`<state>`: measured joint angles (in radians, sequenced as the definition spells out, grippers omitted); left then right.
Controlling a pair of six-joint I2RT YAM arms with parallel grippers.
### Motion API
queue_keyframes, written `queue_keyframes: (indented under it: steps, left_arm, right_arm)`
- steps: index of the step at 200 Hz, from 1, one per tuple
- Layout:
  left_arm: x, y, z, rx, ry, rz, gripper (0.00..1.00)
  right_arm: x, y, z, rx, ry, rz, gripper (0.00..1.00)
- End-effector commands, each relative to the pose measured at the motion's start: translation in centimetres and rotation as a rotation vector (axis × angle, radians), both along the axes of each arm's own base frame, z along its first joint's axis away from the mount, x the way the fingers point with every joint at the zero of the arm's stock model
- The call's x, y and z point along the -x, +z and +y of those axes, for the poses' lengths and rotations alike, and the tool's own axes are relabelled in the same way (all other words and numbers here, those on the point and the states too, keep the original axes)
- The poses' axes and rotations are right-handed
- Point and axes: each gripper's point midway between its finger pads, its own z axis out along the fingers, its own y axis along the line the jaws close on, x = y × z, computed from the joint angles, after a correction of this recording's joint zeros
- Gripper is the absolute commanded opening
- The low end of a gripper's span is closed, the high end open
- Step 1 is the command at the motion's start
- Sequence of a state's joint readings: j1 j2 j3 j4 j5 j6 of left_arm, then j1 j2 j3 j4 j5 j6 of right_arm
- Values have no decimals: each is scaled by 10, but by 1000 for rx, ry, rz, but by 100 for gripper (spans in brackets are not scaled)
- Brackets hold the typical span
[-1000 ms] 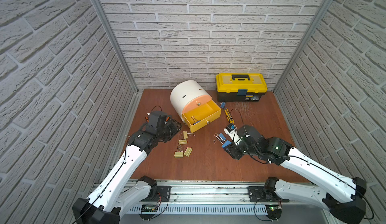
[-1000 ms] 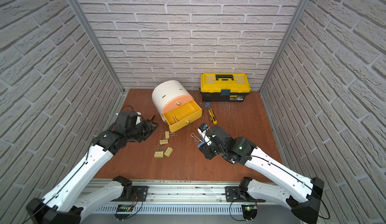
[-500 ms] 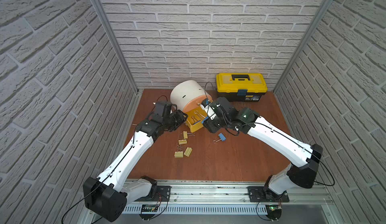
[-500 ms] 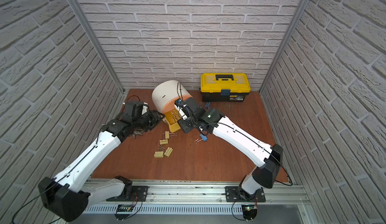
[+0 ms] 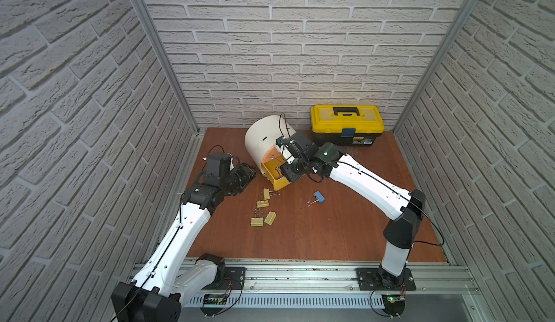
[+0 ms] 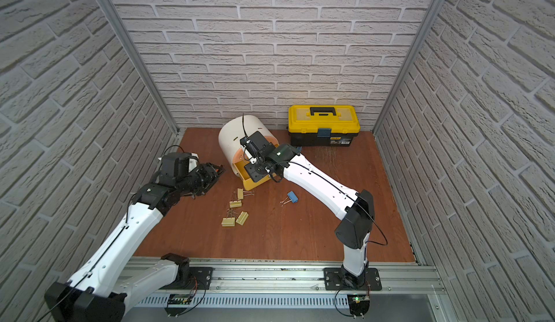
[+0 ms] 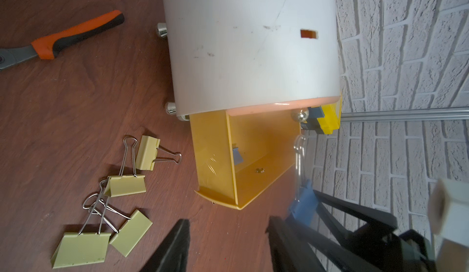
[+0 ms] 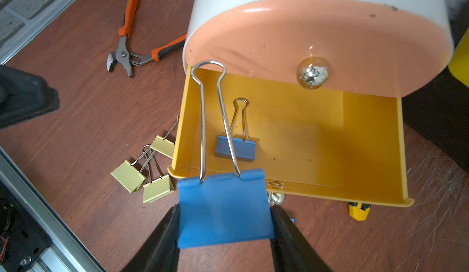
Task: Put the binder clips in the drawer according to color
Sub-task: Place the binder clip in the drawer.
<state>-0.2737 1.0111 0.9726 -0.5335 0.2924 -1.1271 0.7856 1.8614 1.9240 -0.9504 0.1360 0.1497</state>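
The drawer cabinet (image 5: 264, 137) lies at the back, its yellow drawer (image 8: 330, 141) pulled out under the peach front. My right gripper (image 8: 224, 222) is shut on a blue binder clip (image 8: 223, 207), held over the yellow drawer's front edge with its wire handles pointing inward. Another blue clip (image 8: 236, 148) lies inside that drawer. A third blue clip (image 5: 319, 198) rests on the table to the right. Several pale yellow clips (image 5: 262, 203) lie in front of the drawer. My left gripper (image 7: 228, 222) is open and empty, high over the table left of the drawer.
A yellow-and-black toolbox (image 5: 347, 123) stands against the back wall right of the cabinet. Orange-handled pliers (image 8: 127, 32) lie on the table left of the cabinet. A yellow utility knife (image 8: 359, 208) shows under the drawer's front corner. Brick walls close in both sides.
My right arm has swung from the table right of the drawer to over the open yellow drawer, carrying a blue clip. The left arm has shifted slightly toward the cabinet.
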Motion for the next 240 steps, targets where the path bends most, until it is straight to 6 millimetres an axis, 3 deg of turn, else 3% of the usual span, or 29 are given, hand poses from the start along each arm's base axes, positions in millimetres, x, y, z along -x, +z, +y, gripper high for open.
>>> queue_keyframes:
  steps: [1,54,79,114,153,197,240]
  left_arm:
    - [5,-1,1,8,-9,-1,55]
    - [12,-2,4,12,-9,5,55]
    - [14,-4,6,12,-6,9,55]
    - [15,-5,5,16,-10,15,55]
    - [11,-2,5,16,-15,14,55]
    - [12,1,5,9,-22,10,55]
    - [19,-3,10,6,-11,23,55]
  right_arm:
    - [-12,5,0,-17,-39,-14,42]
    - [-27,-4,0,-4,-85,-8,44]
    - [-30,-4,-1,-5,-95,-12,52]
    - [-31,7,-3,-26,-107,-39,70]
    - [-29,27,-10,-52,-131,-80,73]
    - [-21,35,-41,-93,-200,-104,71]
    - [-4,11,-94,-114,-306,-65,67]
